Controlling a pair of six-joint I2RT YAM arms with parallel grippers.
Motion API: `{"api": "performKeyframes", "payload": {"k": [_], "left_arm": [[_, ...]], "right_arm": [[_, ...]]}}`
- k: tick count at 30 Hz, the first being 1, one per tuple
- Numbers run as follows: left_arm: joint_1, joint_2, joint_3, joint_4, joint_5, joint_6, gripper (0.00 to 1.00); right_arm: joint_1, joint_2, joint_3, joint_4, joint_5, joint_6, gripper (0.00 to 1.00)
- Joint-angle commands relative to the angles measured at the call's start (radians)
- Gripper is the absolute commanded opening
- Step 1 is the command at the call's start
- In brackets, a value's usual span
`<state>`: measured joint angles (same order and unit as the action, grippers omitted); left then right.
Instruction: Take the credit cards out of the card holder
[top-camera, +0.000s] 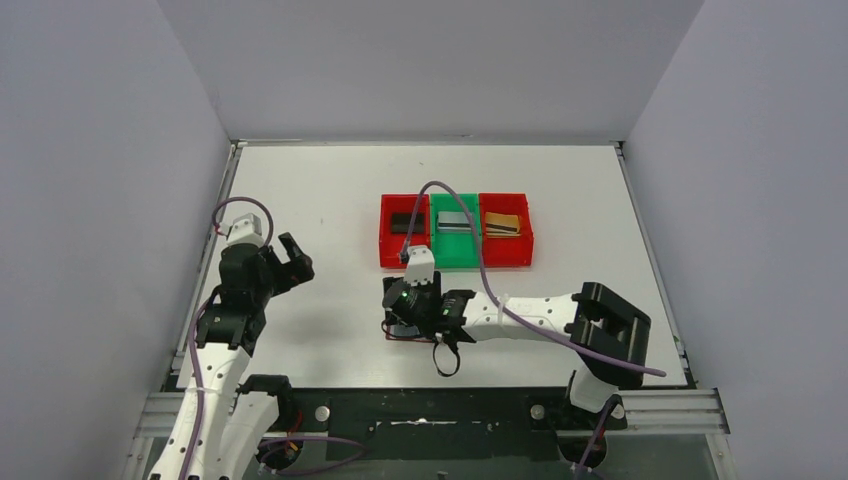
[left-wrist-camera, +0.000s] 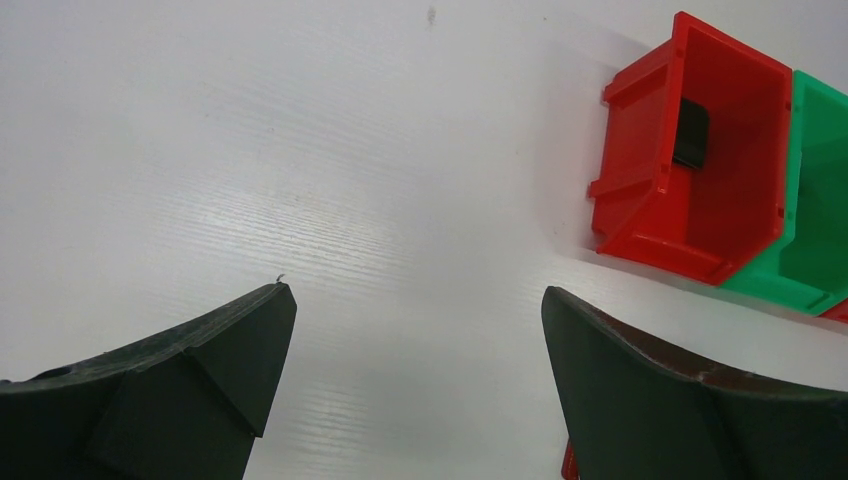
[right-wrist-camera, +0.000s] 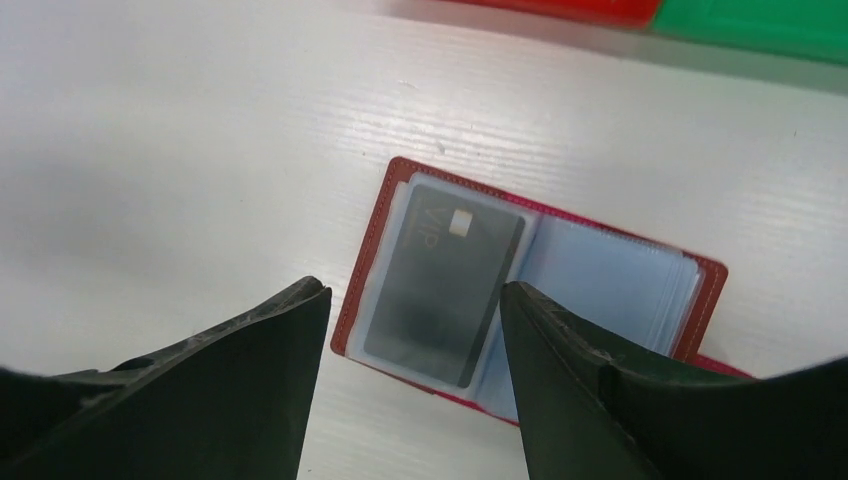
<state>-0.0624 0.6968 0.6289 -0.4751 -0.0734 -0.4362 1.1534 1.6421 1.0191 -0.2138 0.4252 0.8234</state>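
Note:
The dark red card holder (right-wrist-camera: 610, 285) lies open and flat on the white table, its bluish clear sleeves facing up. A dark grey credit card (right-wrist-camera: 445, 285) marked VIP sits in the left sleeve. My right gripper (right-wrist-camera: 415, 290) is open and hovers just above the holder, a finger on each side of that card's near end. In the top view the right gripper (top-camera: 402, 308) covers most of the holder (top-camera: 412, 338). My left gripper (top-camera: 295, 262) is open and empty, raised over bare table at the left, and also shows in the left wrist view (left-wrist-camera: 418, 292).
Three bins stand in a row behind the holder: a red bin (top-camera: 388, 232) with a black card (top-camera: 402, 222), a green bin (top-camera: 455, 250) with a silver card (top-camera: 455, 221), and a red bin (top-camera: 505, 250) with a gold card (top-camera: 502, 224). White walls enclose the table.

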Motion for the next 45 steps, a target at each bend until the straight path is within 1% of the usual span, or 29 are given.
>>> {"api": "performKeyframes", "payload": {"k": [1, 8, 13, 16, 21, 26, 31, 35, 42, 44, 45], "left_arm": [[0.007, 0.0, 0.009, 0.038, 0.009, -0.001, 0.97], [0.006, 0.005, 0.009, 0.038, 0.01, -0.001, 0.97], [0.006, 0.004, 0.008, 0.039, 0.01, -0.001, 0.97], [0.006, 0.005, 0.008, 0.039, 0.012, -0.001, 0.97], [0.005, 0.007, 0.005, 0.041, 0.017, 0.0, 0.97], [0.004, 0.01, 0.006, 0.044, 0.022, 0.001, 0.97], [0.005, 0.014, 0.005, 0.044, 0.024, 0.001, 0.97], [0.005, 0.016, 0.004, 0.046, 0.027, 0.001, 0.97], [0.004, 0.014, 0.005, 0.057, 0.061, 0.006, 0.97], [0.004, 0.007, 0.007, 0.07, 0.097, 0.011, 0.97], [0.004, 0.003, 0.01, 0.075, 0.123, 0.011, 0.96]], "right_arm": [[0.06, 0.016, 0.09, -0.153, 0.186, 0.215, 0.63], [0.073, 0.086, 0.092, -0.128, 0.123, 0.22, 0.59], [0.074, 0.143, 0.13, -0.134, 0.111, 0.212, 0.56], [0.074, 0.175, 0.152, -0.154, 0.116, 0.212, 0.55], [0.074, 0.229, 0.164, -0.212, 0.148, 0.262, 0.52], [0.075, 0.272, 0.16, -0.223, 0.152, 0.291, 0.46], [0.077, 0.254, 0.112, -0.172, 0.146, 0.3, 0.31], [0.077, 0.218, 0.067, -0.115, 0.141, 0.299, 0.24], [0.074, 0.155, 0.016, -0.031, 0.124, 0.286, 0.23], [0.075, 0.137, 0.001, -0.005, 0.123, 0.284, 0.21], [0.075, 0.127, -0.006, 0.003, 0.122, 0.283, 0.18]]}}
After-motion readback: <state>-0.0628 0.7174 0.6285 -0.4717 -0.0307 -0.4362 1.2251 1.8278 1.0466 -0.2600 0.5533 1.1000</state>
